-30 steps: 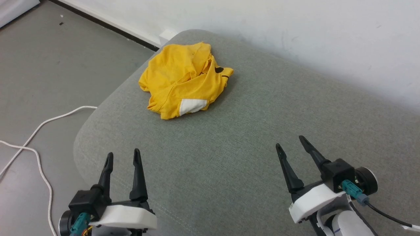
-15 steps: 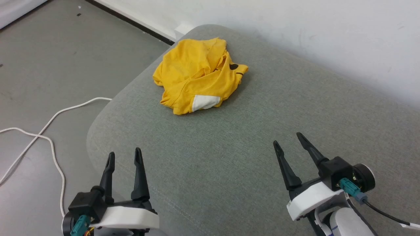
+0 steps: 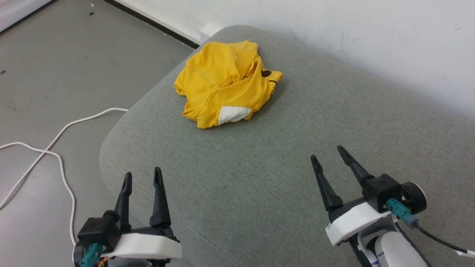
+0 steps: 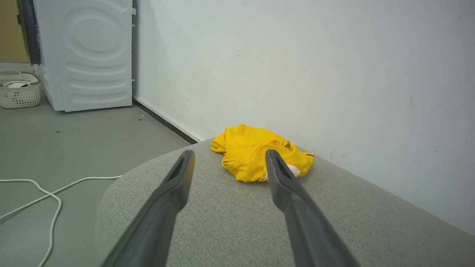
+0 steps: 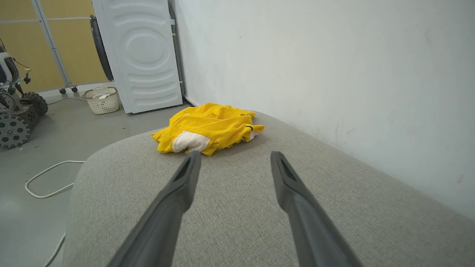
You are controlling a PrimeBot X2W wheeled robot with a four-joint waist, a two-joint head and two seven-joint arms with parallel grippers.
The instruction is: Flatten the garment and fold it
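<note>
Finds the garment [image 3: 222, 89] crumpled in a heap at the far left end of the grey cushion [image 3: 241, 178], well apart from the left pincer [image 3: 143, 171] and right pincer [image 3: 326, 152], both spread wide and empty; likely soft, light, limp cloth, best pinched at the near loose hem.

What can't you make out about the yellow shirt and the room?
Yellow T-shirt: crumpled, its folds hide most of the print, head view.
Its white patch: partly behind a finger of the left gripper, left wrist view.
Laundry basket contents: too small, right wrist view.
Wheeled machine: cut by left edge, same view.
</note>
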